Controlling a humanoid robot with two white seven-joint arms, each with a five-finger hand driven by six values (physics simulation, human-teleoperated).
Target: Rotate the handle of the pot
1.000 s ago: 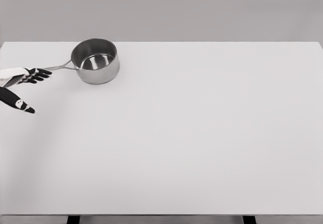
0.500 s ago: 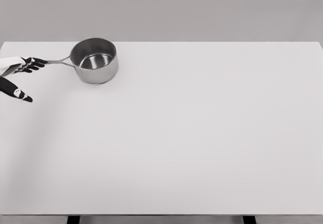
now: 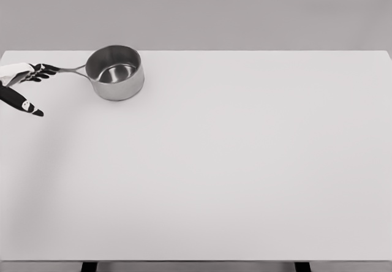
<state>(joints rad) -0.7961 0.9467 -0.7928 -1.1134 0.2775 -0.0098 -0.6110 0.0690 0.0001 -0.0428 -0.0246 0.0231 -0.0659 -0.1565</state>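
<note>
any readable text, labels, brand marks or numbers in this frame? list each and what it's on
None readable.
pot: bare metal, no brand or stamp visible.
table: plain white, no markings.
left hand: a small white mark on the dark thumb, too small to tell whether it is text.

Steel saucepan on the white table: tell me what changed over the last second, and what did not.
The left robot hand, fingers at the tip of the thin handle, moved toward the table's far edge, swinging the handle that way. It pointed left and slightly toward the robot; now it points almost straight left. The round steel saucepan turned with it, its bowl shifting only slightly. The white table is unchanged.
</note>
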